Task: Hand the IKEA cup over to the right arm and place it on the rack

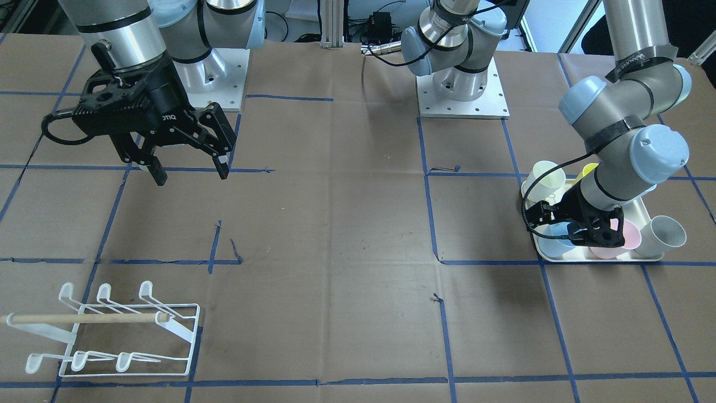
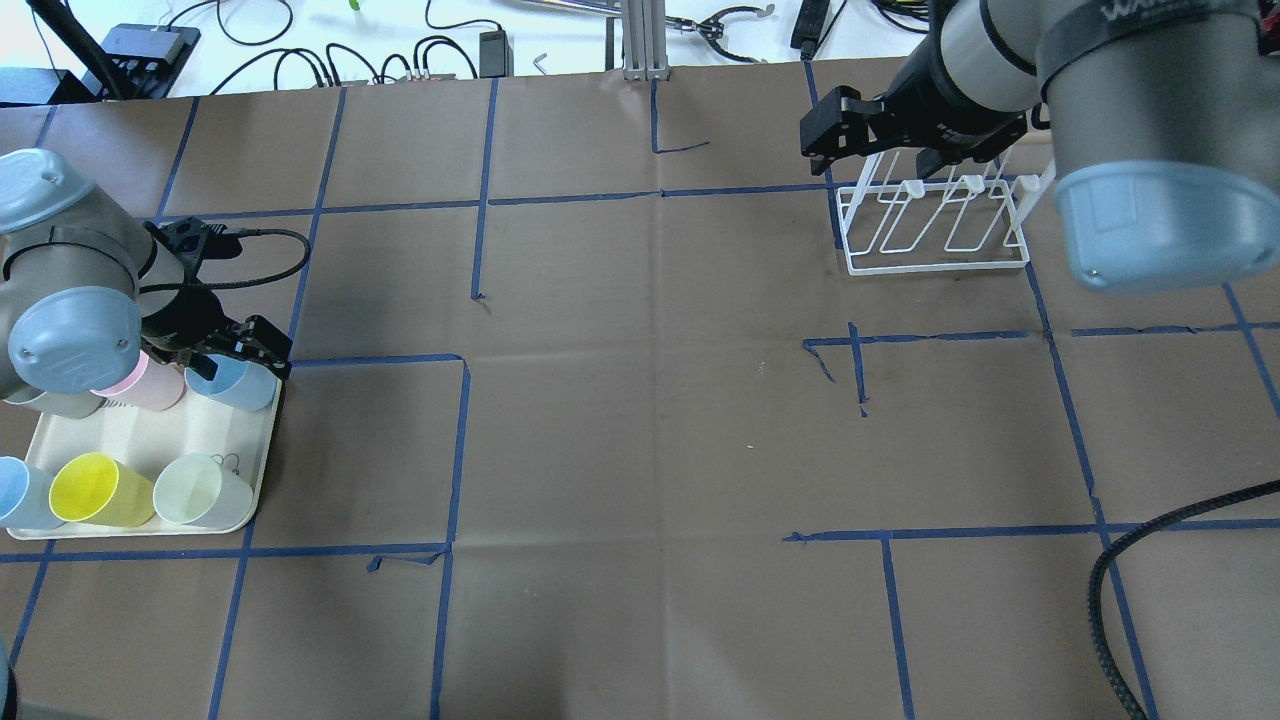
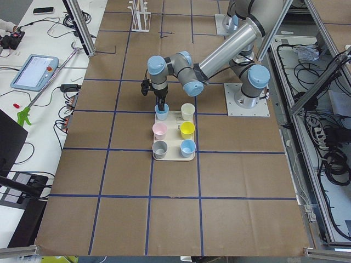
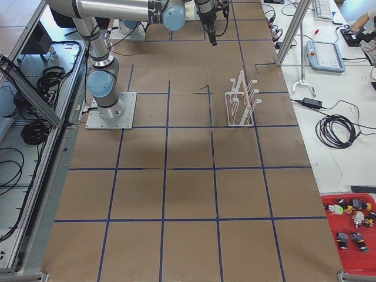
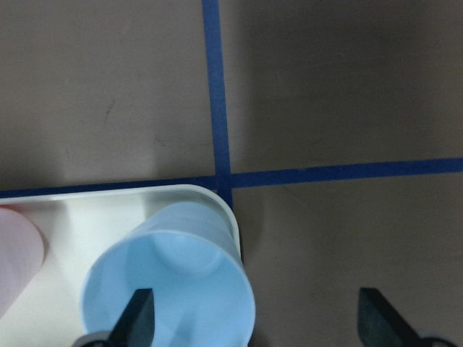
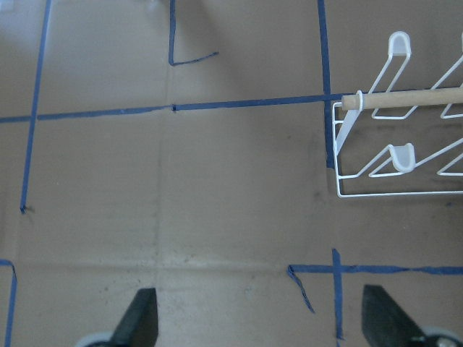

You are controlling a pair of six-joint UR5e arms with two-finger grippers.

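A light blue cup (image 5: 173,289) stands upright in the corner of a cream tray (image 5: 108,217), seen also in the overhead view (image 2: 235,385). My left gripper (image 5: 260,322) is open and low over it. One finger (image 5: 137,318) is inside the cup's rim, and the other is outside, over the table. My right gripper (image 1: 191,174) is open and empty. It hangs above the table, away from the white wire rack (image 1: 128,336) with its wooden dowel. The rack also shows in the right wrist view (image 6: 391,155) and the overhead view (image 2: 935,225).
The tray (image 2: 150,440) also holds a pink cup (image 2: 150,385), a yellow cup (image 2: 95,490), a pale cup (image 2: 200,490) and others. Brown paper with blue tape lines covers the table. Both arm bases stand at the back edge.
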